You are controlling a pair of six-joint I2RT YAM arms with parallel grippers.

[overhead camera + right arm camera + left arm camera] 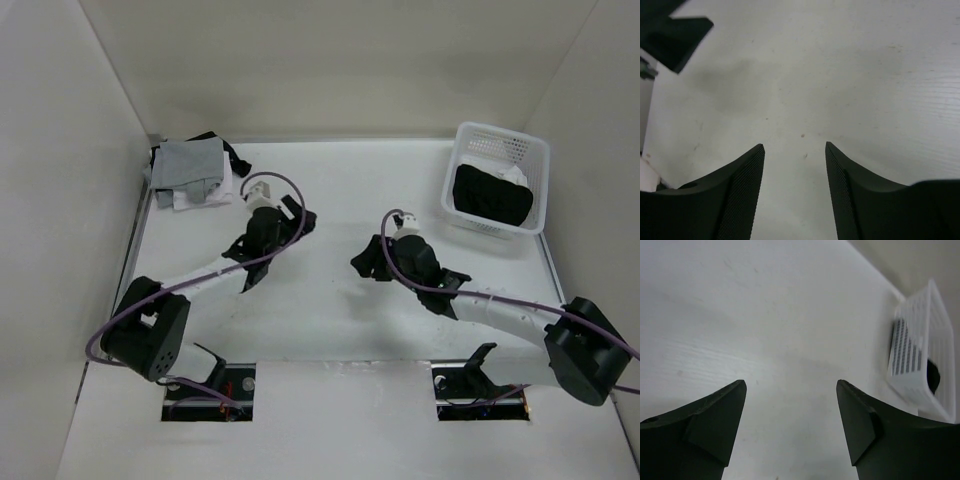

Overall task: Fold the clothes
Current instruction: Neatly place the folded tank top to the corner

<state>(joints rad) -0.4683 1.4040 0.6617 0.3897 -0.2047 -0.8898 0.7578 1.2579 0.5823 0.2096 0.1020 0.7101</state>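
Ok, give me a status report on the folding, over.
Both empty: left gripper open, right gripper open, over the table. Grey-topped clothes pile at far left corner; black garment in basket. Nothing in the way.

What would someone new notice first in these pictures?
Over the middle of the white table, the left pincer and right pincer both hang open, holding nothing. A folded pile of clothes, grey on top, sits in the far left corner. At the far right, a white basket holds a black garment.
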